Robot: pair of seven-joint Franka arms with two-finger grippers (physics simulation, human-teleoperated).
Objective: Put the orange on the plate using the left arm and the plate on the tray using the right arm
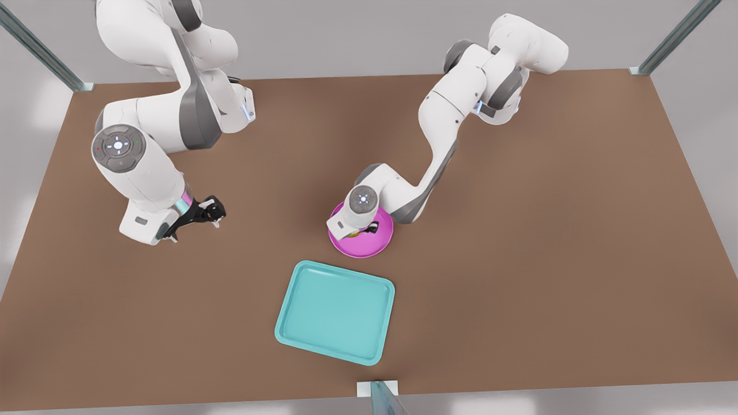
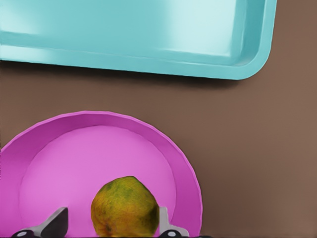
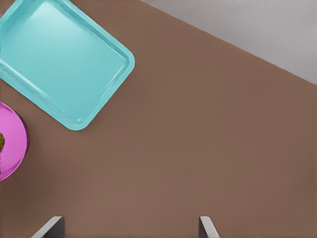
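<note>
Orange (image 2: 126,207) sits in the plate (image 2: 59,163), between the two fingertips (image 2: 53,224) of the left hand (image 2: 111,225) – one tip looks touching the fruit's side, the other stands a little off it, so the hand is part open around the orange; can't tell if it really grips. In the front view the orange (image 1: 353,233) is mostly hidden under that arm's wrist, just a yellow sliver showing beside the black left hand (image 1: 369,229).

Plate (image 1: 361,241) is pink, flat on the brown desk (image 1: 548,230), near the middle. Tray (image 1: 335,311) lies just beside it, toward the camera, apart from the plate – a strip of desk shows between them. Tray is flat, turned slightly askew, nothing in it.

Left arm reaches from the far edge, on the front view's right, bent down over the plate.

Right hand (image 1: 209,212) hangs over bare desk on the front view's left, well apart from plate and tray. Its wrist view shows both fingertips (image 3: 49,227) spread wide with only desk between – open, holding nothing. The same view catches the tray (image 3: 64,64) and an edge of the plate (image 3: 12,144) farther off. That arm waits
</note>
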